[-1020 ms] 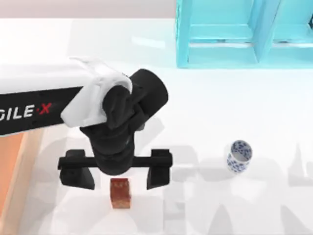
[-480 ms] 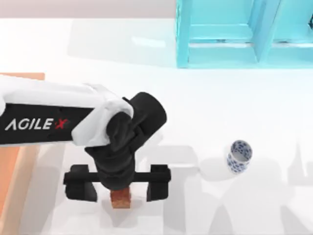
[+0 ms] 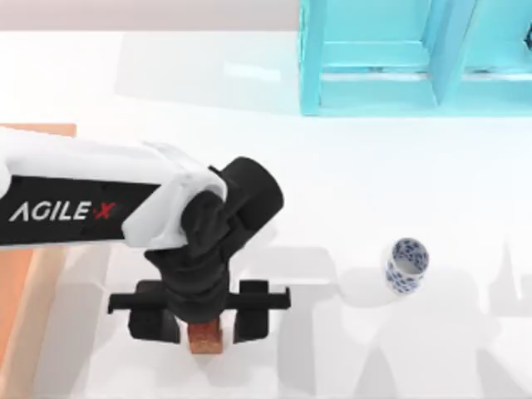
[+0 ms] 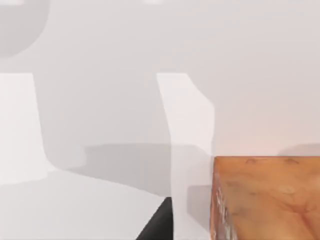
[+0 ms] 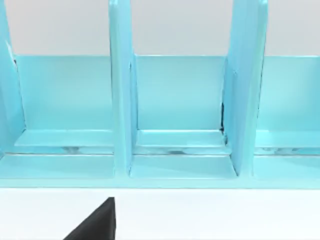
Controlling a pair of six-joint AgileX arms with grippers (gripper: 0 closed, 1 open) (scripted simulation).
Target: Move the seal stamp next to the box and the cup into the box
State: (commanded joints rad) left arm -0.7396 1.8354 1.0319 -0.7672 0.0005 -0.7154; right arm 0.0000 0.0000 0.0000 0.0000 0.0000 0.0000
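The seal stamp (image 3: 205, 338), a reddish-brown block, stands near the table's front edge, left of centre. My left gripper (image 3: 201, 314) hangs right over it and is open, with one black finger on each side of the stamp and a narrow gap at either side. Up close in the left wrist view, the stamp (image 4: 265, 200) shows its glossy speckled top. The blue-and-white cup (image 3: 406, 265) stands upright far to the right, untouched. The box (image 3: 12, 287) shows as an orange-brown strip at the left edge, partly hidden under my left arm. My right gripper (image 5: 95, 222) faces the shelf.
A turquoise shelf unit (image 3: 416, 58) stands at the back right, and its open compartments (image 5: 175, 125) appear in the right wrist view. White tabletop lies between the stamp and the cup.
My left gripper moved toward the front edge and came down over the stamp. Its fingers have drawn closer together around the stamp. The cup has not moved.
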